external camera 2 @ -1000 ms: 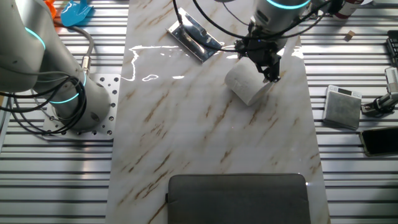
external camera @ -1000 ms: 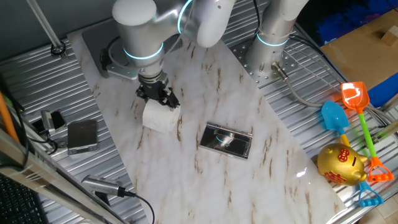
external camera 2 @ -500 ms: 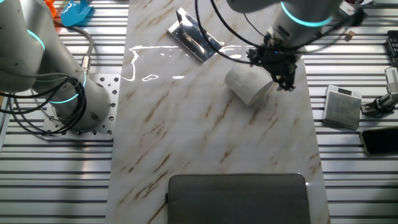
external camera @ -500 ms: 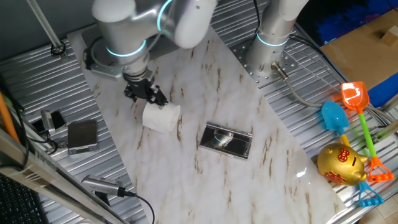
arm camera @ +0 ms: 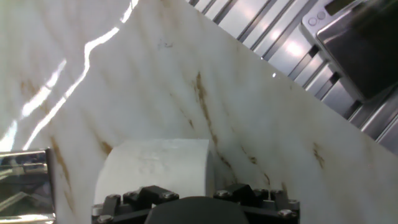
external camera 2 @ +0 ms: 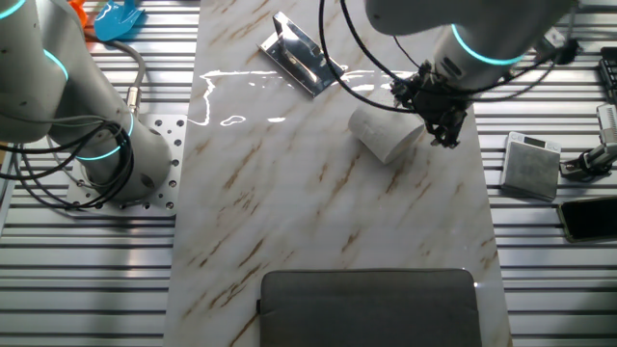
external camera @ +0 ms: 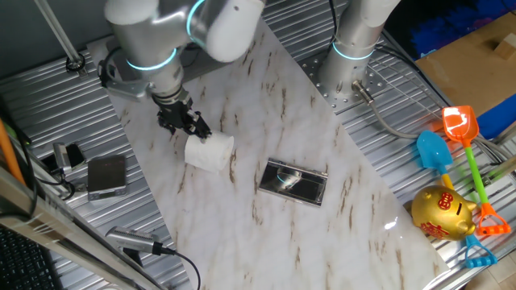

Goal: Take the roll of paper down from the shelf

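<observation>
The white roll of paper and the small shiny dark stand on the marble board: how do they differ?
The white roll of paper is a round, matt cylinder lying on its side; the small shiny dark stand is flat, rectangular and mirror-like. The roll lies right beside the gripper; the stand sits apart from it. Both rest on the marble board.

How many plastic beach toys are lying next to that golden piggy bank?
2, maybe more hidden: an orange shovel and a blue scoop beside it, both on the ribbed metal beside the golden piggy bank.
</observation>
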You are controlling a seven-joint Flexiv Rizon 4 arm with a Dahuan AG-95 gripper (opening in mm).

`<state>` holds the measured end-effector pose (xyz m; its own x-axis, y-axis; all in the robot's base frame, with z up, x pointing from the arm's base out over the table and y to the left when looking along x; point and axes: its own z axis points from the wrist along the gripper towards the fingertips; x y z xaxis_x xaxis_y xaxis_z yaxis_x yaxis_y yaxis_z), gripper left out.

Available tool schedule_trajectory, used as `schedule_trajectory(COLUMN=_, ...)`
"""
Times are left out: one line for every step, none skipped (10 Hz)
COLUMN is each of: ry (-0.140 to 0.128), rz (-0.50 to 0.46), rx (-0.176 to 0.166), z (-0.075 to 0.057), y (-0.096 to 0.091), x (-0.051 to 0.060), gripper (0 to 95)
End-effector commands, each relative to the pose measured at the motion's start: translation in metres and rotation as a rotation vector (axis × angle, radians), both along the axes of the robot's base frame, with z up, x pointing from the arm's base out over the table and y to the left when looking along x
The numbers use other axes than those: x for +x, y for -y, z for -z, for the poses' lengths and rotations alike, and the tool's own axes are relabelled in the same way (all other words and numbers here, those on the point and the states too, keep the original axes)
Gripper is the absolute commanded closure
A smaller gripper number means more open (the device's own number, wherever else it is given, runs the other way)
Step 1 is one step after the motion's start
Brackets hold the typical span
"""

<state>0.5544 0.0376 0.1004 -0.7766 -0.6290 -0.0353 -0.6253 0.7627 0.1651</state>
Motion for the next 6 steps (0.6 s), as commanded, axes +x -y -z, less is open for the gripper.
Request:
schedule_trajectory(ry=-0.016, rz=0.019, rx=0.005, z=0.0031, y=-0.0009, x=-0.0018, gripper=38.0)
schedule_trajectory(ry=-0.017, rz=0.019, rx=0.006, z=0.0041, y=-0.0009, x=-0.0037, gripper=38.0)
schedule_trajectory(ry=-0.017, rz=0.011, rx=0.009, z=0.0047, y=-0.0003, x=-0.0060, gripper=38.0)
schedule_trajectory(ry=-0.017, rz=0.006, rx=0.016, z=0.0049, y=0.0007, x=-0.0082, gripper=38.0)
schedule_trajectory(ry=-0.020, rz=0.002, rx=0.018, z=0.0048, y=0.0017, x=-0.0094, gripper=38.0)
schedule_trajectory(ry=-0.025, rz=0.000, rx=0.023, z=0.0043, y=0.0027, x=-0.0096, gripper=38.0)
